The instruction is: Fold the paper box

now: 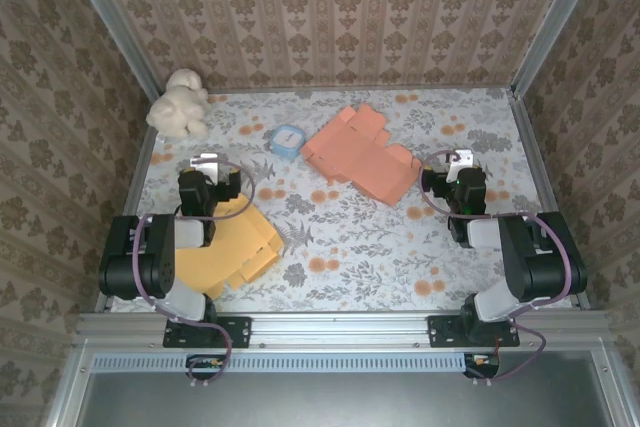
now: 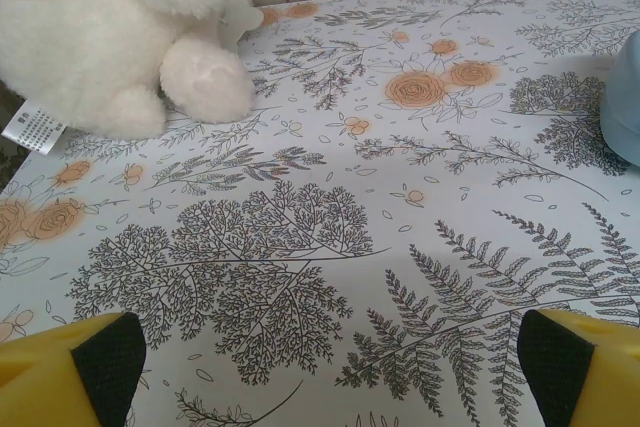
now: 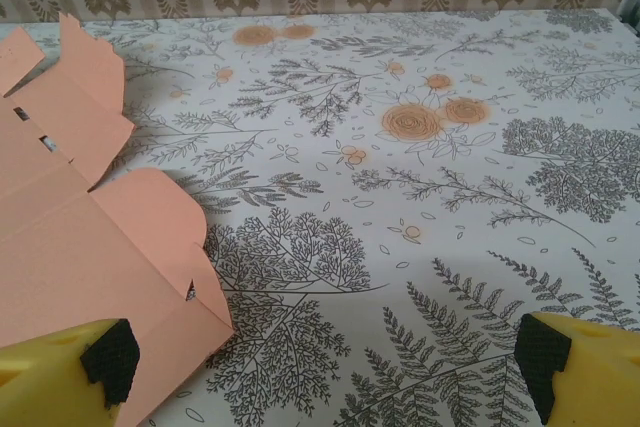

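Observation:
A flat, unfolded salmon-pink paper box (image 1: 360,157) lies on the floral table, centre back. A second flat paper box, orange-yellow (image 1: 238,245), lies front left, partly under the left arm. My left gripper (image 1: 206,169) hovers just beyond the yellow box. In the left wrist view the left gripper (image 2: 330,387) is open, with bare tablecloth between its fingertips (image 2: 105,359). My right gripper (image 1: 460,169) stands just right of the pink box. It is open (image 3: 325,387), and the pink box's (image 3: 80,257) corner flap lies beside its left fingertip (image 3: 110,362).
A white plush toy (image 1: 178,104) sits at the back left corner, close ahead of the left gripper (image 2: 110,37). A small light-blue object (image 1: 287,140) rests just left of the pink box. Patterned walls enclose the table (image 1: 400,257) on three sides.

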